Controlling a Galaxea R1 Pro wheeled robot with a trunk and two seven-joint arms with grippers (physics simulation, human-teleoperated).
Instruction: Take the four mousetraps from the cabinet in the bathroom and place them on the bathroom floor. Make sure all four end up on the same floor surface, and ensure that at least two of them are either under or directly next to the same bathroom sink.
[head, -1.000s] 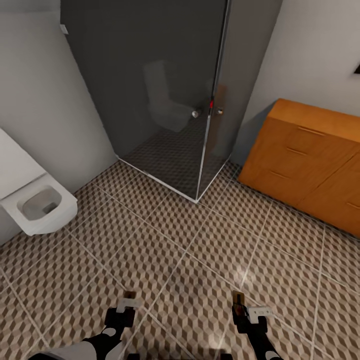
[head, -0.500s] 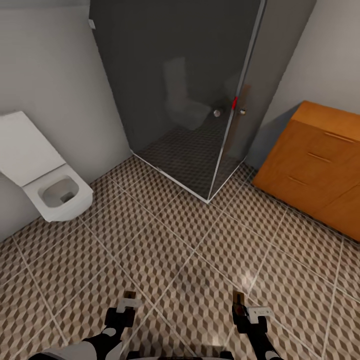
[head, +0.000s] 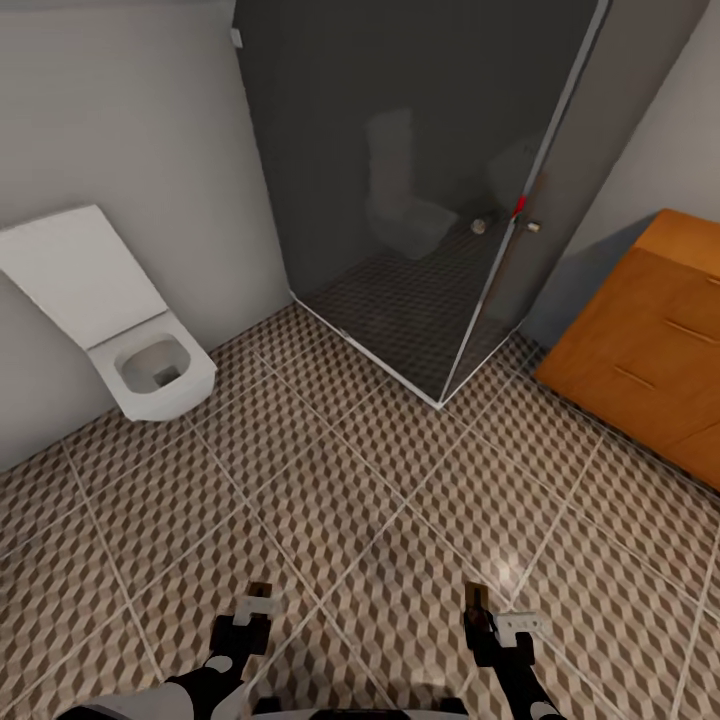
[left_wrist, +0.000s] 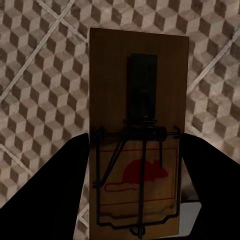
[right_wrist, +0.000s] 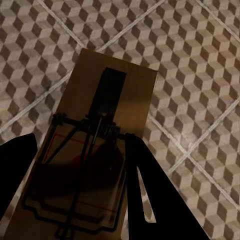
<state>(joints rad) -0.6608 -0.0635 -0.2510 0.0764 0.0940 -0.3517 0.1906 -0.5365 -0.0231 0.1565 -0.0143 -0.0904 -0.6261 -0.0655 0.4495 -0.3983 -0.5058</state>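
The left hand (head: 258, 603) grips a mousetrap (left_wrist: 137, 135) between its fingers (left_wrist: 47, 195), the wooden plate jutting forward over the bathroom floor (head: 330, 500). The right hand (head: 480, 610) is clamped on a second mousetrap (right_wrist: 95, 155) the same way. Both hang low above the cube-patterned tiles. Further off stand a white toilet (head: 150, 375), a dark glass shower stall (head: 420, 200) and the orange-brown cabinet (head: 650, 350), drawers closed.

Pale grey walls (head: 120, 120) meet a dark glass shower stall (head: 420, 180) at twelve o'clock. A white wall-hung toilet (head: 150, 375) sits at ten o'clock, its lid raised. Light glints off the cube-patterned tile floor (head: 330, 500).
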